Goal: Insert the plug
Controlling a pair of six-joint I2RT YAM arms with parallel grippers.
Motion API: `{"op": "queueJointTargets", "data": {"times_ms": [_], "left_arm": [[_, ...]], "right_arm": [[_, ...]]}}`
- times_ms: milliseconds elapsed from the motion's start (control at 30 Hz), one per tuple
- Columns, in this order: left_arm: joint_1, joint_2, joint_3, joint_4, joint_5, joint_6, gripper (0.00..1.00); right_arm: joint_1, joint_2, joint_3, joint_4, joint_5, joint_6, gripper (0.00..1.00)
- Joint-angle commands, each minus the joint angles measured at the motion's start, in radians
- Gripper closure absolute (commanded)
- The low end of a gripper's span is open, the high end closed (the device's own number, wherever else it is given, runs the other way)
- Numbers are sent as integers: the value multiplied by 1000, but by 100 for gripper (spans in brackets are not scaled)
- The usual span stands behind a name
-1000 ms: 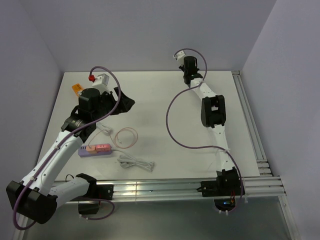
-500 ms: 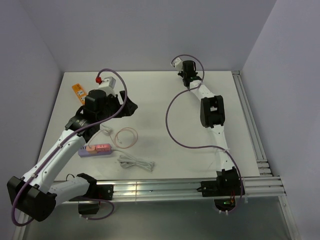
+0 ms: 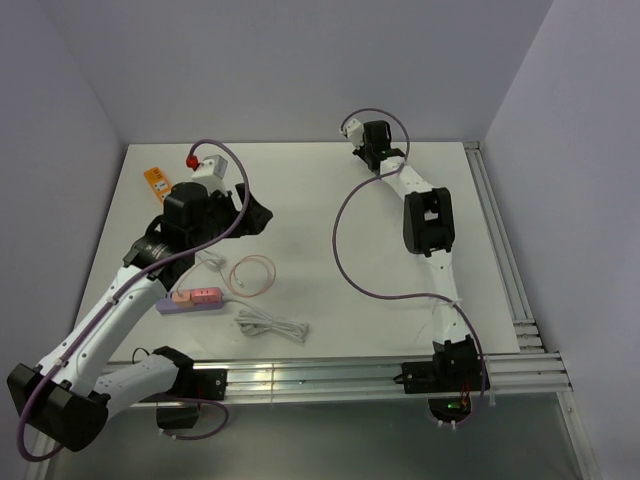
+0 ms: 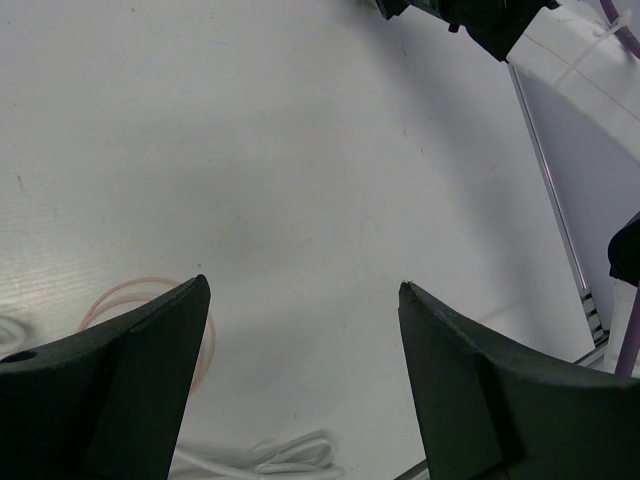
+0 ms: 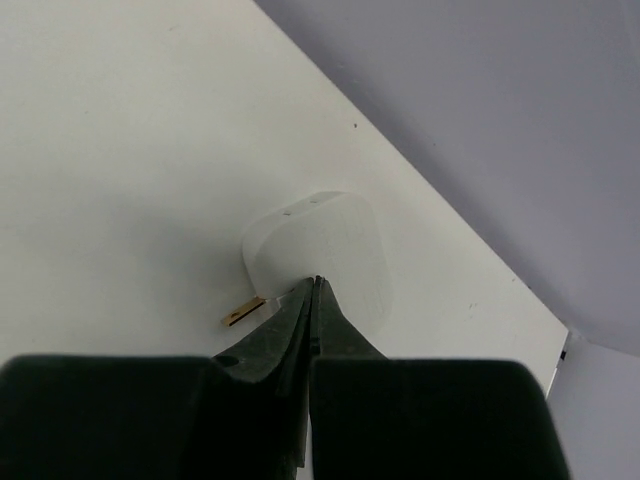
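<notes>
The salmon-pink plug [image 3: 196, 295] lies on top of the long lilac power strip [image 3: 170, 305] at the near left. Its thin pale-pink cord [image 3: 251, 273] is coiled just to the right, and an arc of it shows in the left wrist view [image 4: 97, 303]. My left gripper [image 3: 252, 213] is open and empty above bare table, behind and right of the plug; the left wrist view [image 4: 302, 288] shows the jaws wide apart. My right gripper [image 3: 374, 147] is shut at the far back; in the right wrist view [image 5: 315, 281] its tips meet at the edge of a white block.
A white rounded block [image 5: 325, 245] with a brass prong [image 5: 243, 315] sits by the back wall. An orange power strip [image 3: 154, 179] lies at the back left. A bundled white cord [image 3: 272, 325] lies near the front rail, also in the left wrist view [image 4: 285, 460].
My left wrist has swung slightly right and then back, the gripper staying open. My right wrist has moved down and a little toward the front at the back wall. Plug and strips have not moved.
</notes>
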Motion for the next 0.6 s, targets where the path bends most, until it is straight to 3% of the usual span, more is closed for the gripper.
{"op": "queueJointTargets", "data": {"times_ms": [0, 267, 333, 467, 567], "left_arm": [[-4, -37, 28, 5, 4, 14, 19], [-5, -46, 25, 8, 22, 2, 19], [-4, -53, 22, 8, 21, -1, 19], [-5, -65, 28, -9, 21, -5, 19], [-4, -88, 26, -7, 28, -11, 19]], "right_arm": [[6, -76, -63, -81, -63, 54, 100], [16, -171, -160, -123, -92, 123, 100], [29, -232, -278, -25, -85, 134, 100], [35, -245, -220, -127, -122, 185, 100], [55, -306, -335, -112, -128, 200, 100]]}}
